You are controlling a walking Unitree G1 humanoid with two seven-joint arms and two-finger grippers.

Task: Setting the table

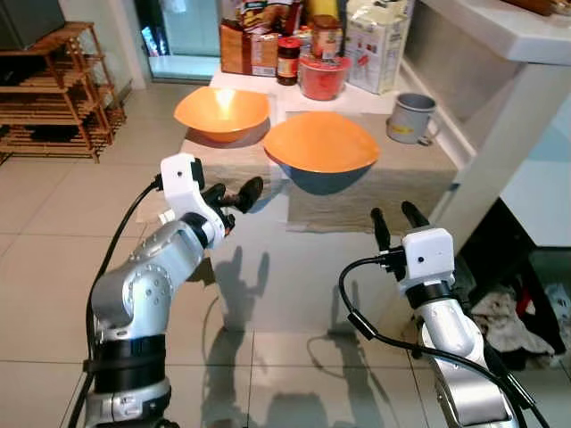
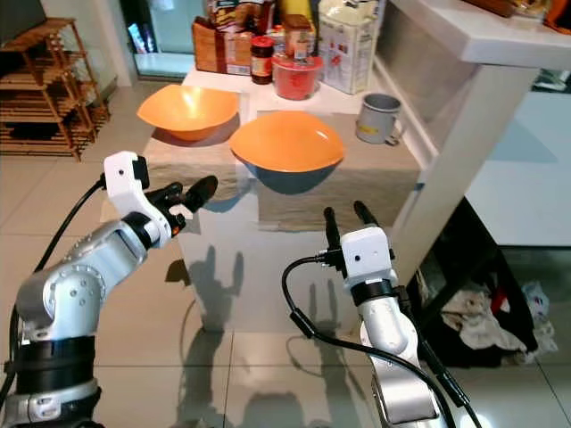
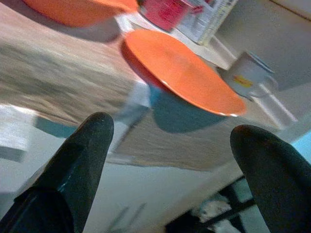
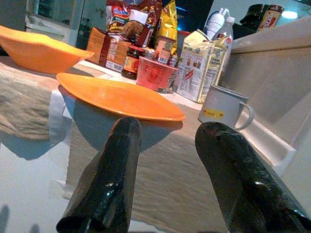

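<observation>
**Table setting: grippers poised, bowls unheld**

Right gripper [image 1: 399, 223]: parted, empty, held before the table edge.
Left gripper [image 1: 234, 196]: parted, empty, low at the table edge before the near glossy orange bowl [image 1: 321, 147] on beige woven placemat [image 1: 357, 201].
Far orange bowl [image 1: 221, 111], grey mug [image 1: 412, 118]: placed behind.

Right hand [image 4: 167, 145] fingers apart, orange bowl [image 4: 116, 99], grey mug [image 4: 224, 107]
</observation>
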